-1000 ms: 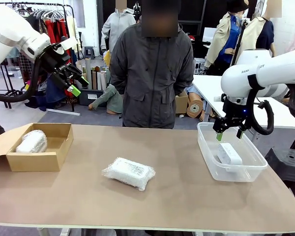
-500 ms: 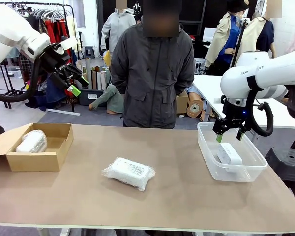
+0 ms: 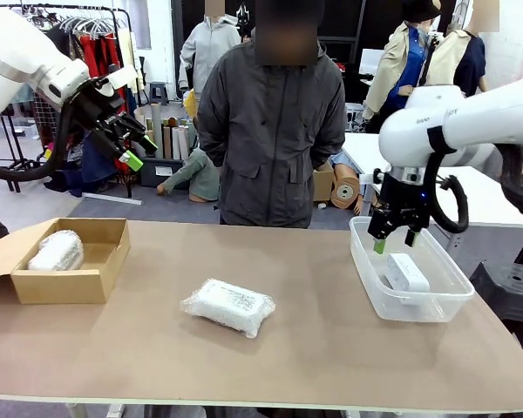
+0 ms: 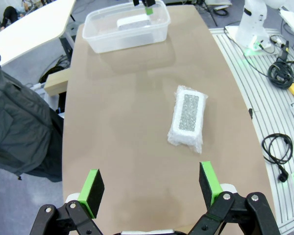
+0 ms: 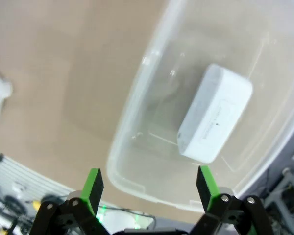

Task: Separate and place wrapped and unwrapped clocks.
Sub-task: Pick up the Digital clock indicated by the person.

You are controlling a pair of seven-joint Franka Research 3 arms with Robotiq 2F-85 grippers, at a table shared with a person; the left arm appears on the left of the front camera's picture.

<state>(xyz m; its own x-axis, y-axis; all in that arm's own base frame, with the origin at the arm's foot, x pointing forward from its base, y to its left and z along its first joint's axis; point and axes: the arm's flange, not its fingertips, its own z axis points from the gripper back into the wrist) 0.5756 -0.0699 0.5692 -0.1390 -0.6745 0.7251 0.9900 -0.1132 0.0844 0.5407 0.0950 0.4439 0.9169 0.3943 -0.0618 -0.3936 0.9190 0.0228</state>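
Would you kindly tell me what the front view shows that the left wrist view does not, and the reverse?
Front view adds: the cardboard box at picture left, holding the rounder wrapped bundle. Left wrist view adds: black cables lying off to the side. Shared: the flat wrapped bundle in the middle, the clear tub with the bare white clock inside, the open right hand above that tub, the open left hand, and the person's dark jacket.

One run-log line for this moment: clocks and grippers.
bare clock: in clear bin; rounder wrapped clock: in cardboard box; flat wrapped clock: on table; left gripper: open, raised; right gripper: open, over bin
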